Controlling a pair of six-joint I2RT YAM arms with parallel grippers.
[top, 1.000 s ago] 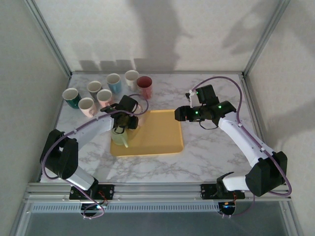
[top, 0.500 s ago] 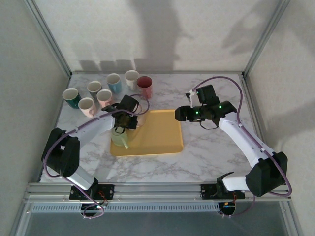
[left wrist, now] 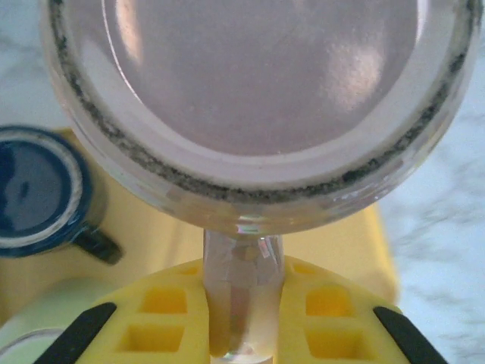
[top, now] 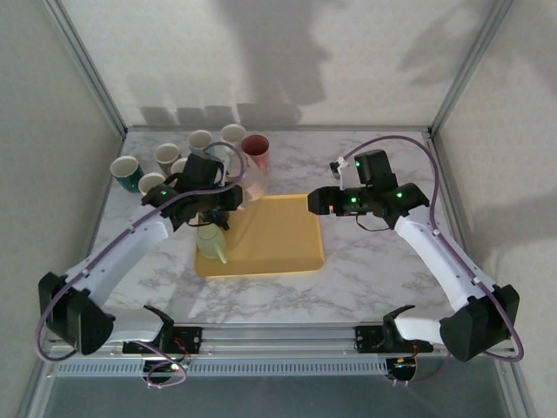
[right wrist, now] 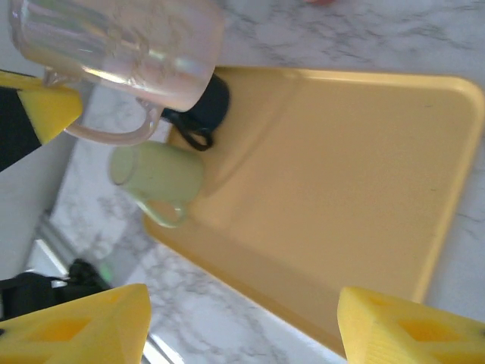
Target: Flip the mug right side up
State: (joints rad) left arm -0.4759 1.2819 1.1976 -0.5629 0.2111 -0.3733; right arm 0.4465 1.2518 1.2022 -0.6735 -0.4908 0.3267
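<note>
From the top camera, a marble table (top: 365, 261) carries a yellow tray (top: 278, 235) at its middle. The left gripper (top: 228, 192) holds a clear pinkish mug (top: 246, 178) lifted above the tray's far left corner. One pale green mug (top: 211, 244) sits on the tray's left edge. Seven upright cups (top: 126, 172) cluster on the table behind and to the left of the tray, one half hidden by the arm. The right gripper (top: 318, 202) hovers at the tray's far right corner. The left wrist camera gives the close detail of the grip: the pinkish mug's (left wrist: 258, 83) round base faces the lens, and its clear handle is pinched between the two yellow fingers (left wrist: 159, 311) of the left gripper (left wrist: 242, 303). This view also brings in one dark blue mug (left wrist: 30, 189) on the tray (left wrist: 151, 227) below, showing a ringed round face; whether that is base or mouth I cannot tell. The right wrist camera adds a side view: the pinkish mug (right wrist: 114, 45) is in the air, tipped on its side with its handle downward, above the dark blue mug (right wrist: 208, 102) and the green mug (right wrist: 159, 178), which both rest on the tray (right wrist: 341, 174). The right gripper's (right wrist: 242, 334) jaws stand spread wide, holding nothing.
</note>
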